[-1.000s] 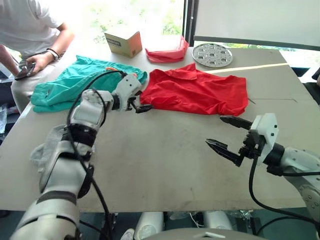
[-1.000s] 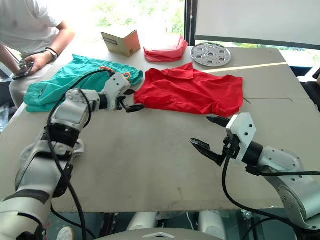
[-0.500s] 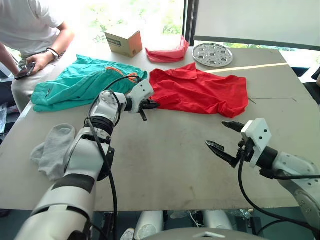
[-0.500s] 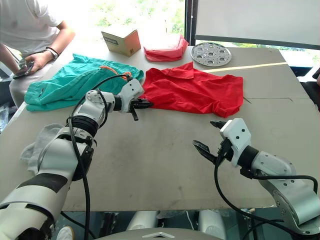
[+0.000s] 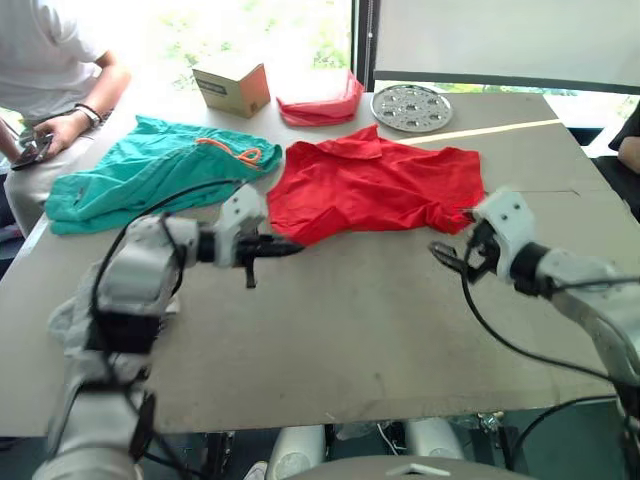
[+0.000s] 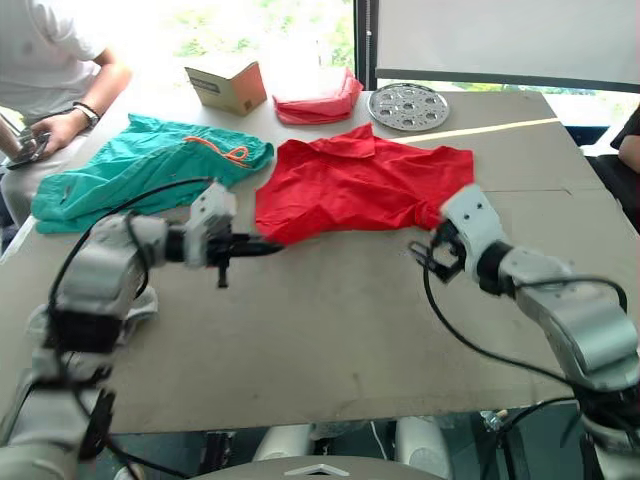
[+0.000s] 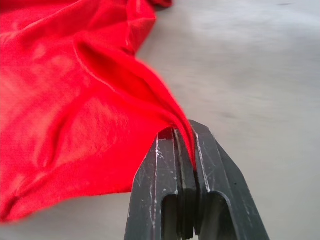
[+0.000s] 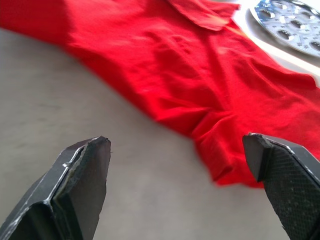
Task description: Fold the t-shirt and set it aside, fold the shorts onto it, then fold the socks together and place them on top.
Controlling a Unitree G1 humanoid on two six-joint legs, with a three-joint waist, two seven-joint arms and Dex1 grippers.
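Observation:
The red t-shirt (image 5: 380, 185) lies spread flat on the table's far middle. My left gripper (image 5: 292, 243) is shut on its near-left edge, and the left wrist view shows a fold of red fabric pinched in that gripper (image 7: 185, 132). My right gripper (image 5: 455, 238) stands open just short of the shirt's near-right corner, with that corner ahead of it in the right wrist view (image 8: 176, 141). The teal shorts (image 5: 150, 170) with an orange drawstring lie to the left of the shirt. The grey socks (image 5: 60, 315) lie near the table's left front, partly hidden by my left arm.
At the back of the table stand a cardboard box (image 5: 232, 88), a folded pinkish-red cloth (image 5: 318, 105) and a round perforated metal plate (image 5: 412, 107). A person (image 5: 50, 70) sits at the far left holding a phone. Another person's arm (image 5: 630, 145) shows at the right edge.
My left gripper has shut on the shirt's near-left edge. My right gripper has moved away from the front edge toward the shirt's near-right corner, still open. The camera has shifted.

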